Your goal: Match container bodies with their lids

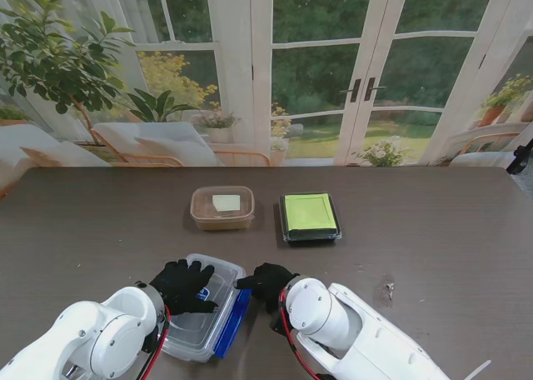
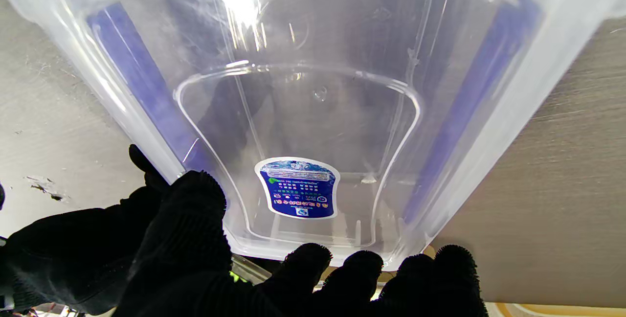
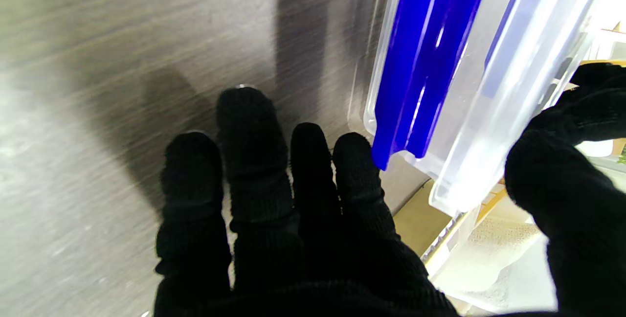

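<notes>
Clear container under open left hand fingers.

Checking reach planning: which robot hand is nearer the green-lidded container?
Right. The right robot hand sits nearer to me than the green-lidded container, slightly left of it; the left robot hand is farther left, on the clear container.

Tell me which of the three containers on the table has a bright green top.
The black rectangular container, farthest right of the three. The brown tub beside it has a clear lid, and the clear plastic box has blue trim.
</notes>
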